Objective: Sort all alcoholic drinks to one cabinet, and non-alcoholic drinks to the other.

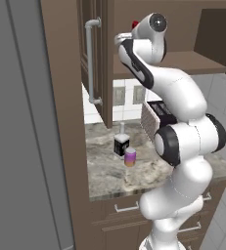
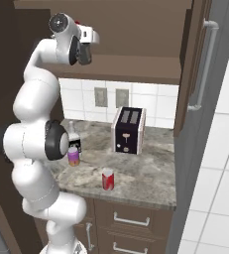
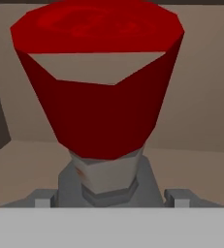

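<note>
**Mia:** Where is the bottle with the red cap [image 3: 98, 92]?

**Tom:** Up high, at the open cabinet [image 2: 136, 67] over the worktop [image 2: 145, 173]. In the hand view the red cap is very big and close, with the grey neck under it. In the left base view a bit of red [image 1: 135, 24] peeks out by the robot's hand.

**Mia:** Is the gripper [image 2: 88, 37] squeezing it?

**Tom:** I cannot tell. The gripper is right by the bottle, and its fingers show on either side of the neck.

**Mia:** What is down on the worktop?

**Tom:** The square bottle [image 1: 121, 141] with the black label stands near the back. The purple can [image 1: 130, 157] is just beside it, in front. The red can [image 2: 107, 179] is nearer the front edge, apart from those two.

**Mia:** And the dark box?

**Tom:** That is a toaster [image 2: 128, 130]. It stands by the tiled wall, behind the red can.

**Mia:** Is the cabinet door [image 1: 97, 58] open?

**Tom:** Yes, it swings out, and it has a long grey handle [image 1: 90, 61].
</note>
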